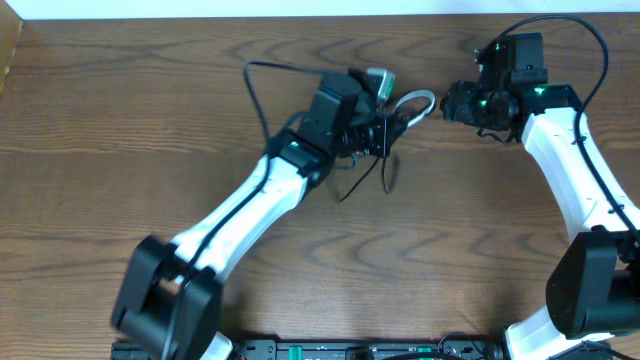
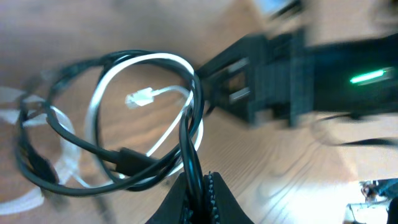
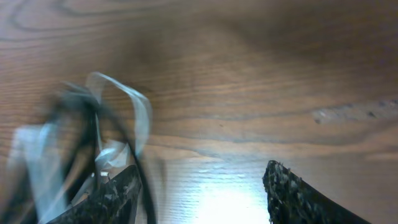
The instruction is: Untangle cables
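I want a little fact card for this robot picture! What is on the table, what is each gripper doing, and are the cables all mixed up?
table: brown wood
black cable: looped, crossing the white one
white cable: looped, with a small clear plug lying inside the loop
left gripper: shut on the black cable
right gripper: open, holding nothing, next to the tangle
mixed up: yes, the loops overlap
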Tool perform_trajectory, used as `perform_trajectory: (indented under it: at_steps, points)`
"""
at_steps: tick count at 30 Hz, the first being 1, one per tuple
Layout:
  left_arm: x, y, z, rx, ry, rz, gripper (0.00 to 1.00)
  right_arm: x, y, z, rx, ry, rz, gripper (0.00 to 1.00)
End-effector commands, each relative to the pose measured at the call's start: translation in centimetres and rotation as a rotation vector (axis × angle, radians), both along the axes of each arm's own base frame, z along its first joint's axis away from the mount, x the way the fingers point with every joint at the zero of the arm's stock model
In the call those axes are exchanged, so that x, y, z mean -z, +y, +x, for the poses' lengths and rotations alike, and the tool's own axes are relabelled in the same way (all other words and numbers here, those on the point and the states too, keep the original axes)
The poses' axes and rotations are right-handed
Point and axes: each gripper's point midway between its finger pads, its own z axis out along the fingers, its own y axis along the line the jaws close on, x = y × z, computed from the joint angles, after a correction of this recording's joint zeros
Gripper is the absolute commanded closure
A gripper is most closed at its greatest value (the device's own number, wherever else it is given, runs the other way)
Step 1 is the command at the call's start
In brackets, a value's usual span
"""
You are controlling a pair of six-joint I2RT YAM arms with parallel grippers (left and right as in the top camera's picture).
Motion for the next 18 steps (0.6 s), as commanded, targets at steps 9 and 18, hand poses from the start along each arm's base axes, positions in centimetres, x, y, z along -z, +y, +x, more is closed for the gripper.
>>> perform_trajectory:
  at_steps: [9, 18]
  points:
    - [-3.4, 1.7, 1.1, -0.059, -0.042, -0.048, 0.93, -1.9, 3.5, 0.4, -0.151, -0.063, 0.204, 0.40]
    - [-3.5, 3.3, 2.2, -0.119, 0.049, -0.106, 0.93, -3.8, 4.2, 0.6, -0.207, -0.098, 0.360, 0.40]
